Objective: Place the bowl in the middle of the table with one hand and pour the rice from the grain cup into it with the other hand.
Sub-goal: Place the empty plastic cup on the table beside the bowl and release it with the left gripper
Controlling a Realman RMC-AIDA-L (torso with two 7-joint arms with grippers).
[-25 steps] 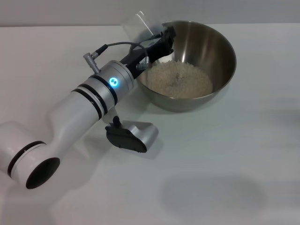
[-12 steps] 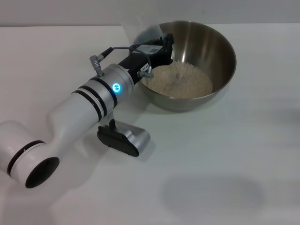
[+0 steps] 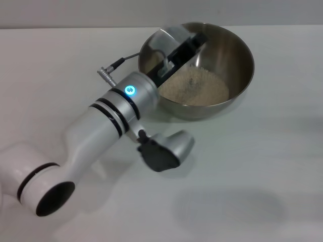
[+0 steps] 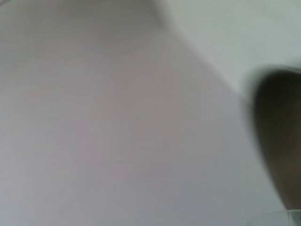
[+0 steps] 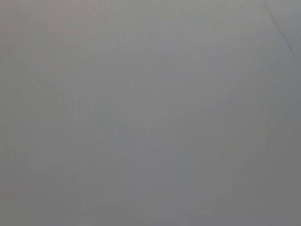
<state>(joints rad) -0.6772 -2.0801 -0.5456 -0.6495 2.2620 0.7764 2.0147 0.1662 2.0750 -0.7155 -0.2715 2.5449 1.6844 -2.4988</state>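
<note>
The steel bowl (image 3: pixel 241 50) stands on the white table (image 3: pixel 262 166) at the far middle, with a heap of pale rice (image 3: pixel 202 86) in its bottom. My left gripper (image 3: pixel 189 46) reaches over the bowl's near-left rim and is shut on the transparent grain cup (image 3: pixel 160 48), which is tipped on its side over the inside of the bowl. In the left wrist view a dark blurred curve of the bowl (image 4: pixel 277 141) shows beside the pale table. The right gripper is out of view; its wrist view shows only flat grey.
My left arm (image 3: pixel 101 126) lies diagonally across the table from the near left to the bowl, with its wrist camera housing (image 3: pixel 166 150) hanging under it. A faint shadow (image 3: pixel 227 206) lies on the near table.
My left wrist has rolled, and the cup has moved right and slightly up, still above the bowl's far-left part. The wrist camera housing has swung right under the arm.
</note>
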